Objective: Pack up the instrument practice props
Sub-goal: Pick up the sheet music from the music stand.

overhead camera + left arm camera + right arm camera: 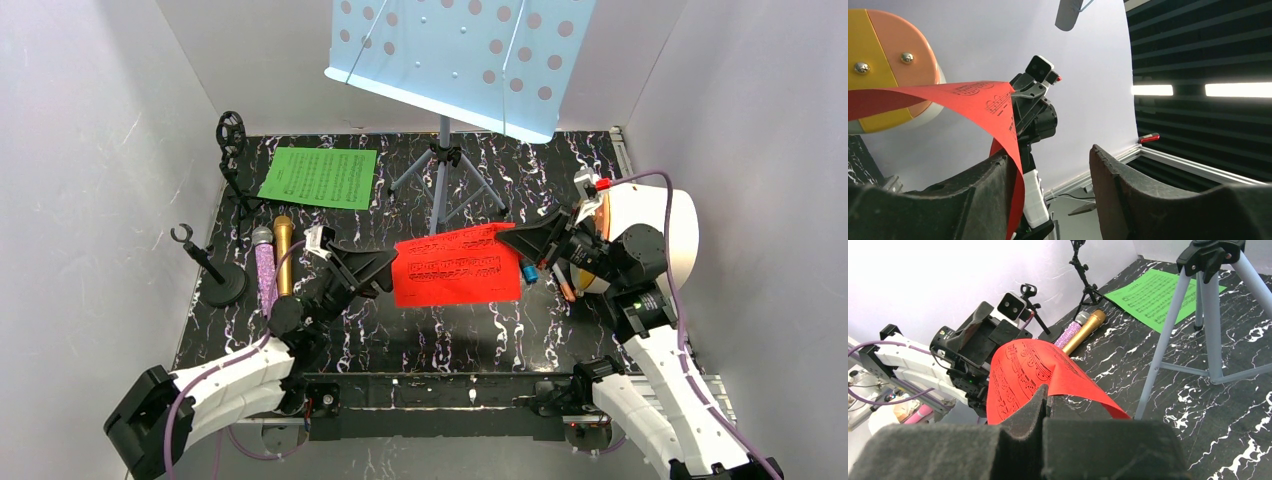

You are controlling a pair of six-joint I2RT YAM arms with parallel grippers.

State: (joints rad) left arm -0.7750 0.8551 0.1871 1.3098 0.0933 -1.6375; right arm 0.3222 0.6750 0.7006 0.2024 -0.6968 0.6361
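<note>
Though light-looking, music rack [460, 60] likely stiff, top-heavy; stands at bench [450, 330] rear; take by centre pole.
Red sheet [455, 265]: thin, floppy, bowed in air mid-bench; right pincer [1045, 400] clamped on one edge; left pincer [1053, 165] jaws apart, sheet draped against one finger.
Green sheet [318, 177]: flat, rear left; pick at edge.

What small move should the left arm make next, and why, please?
Probably close the left gripper on the red score sheet: its jaws stand open with the sheet's edge against one finger, while only the right gripper pinches it.
</note>
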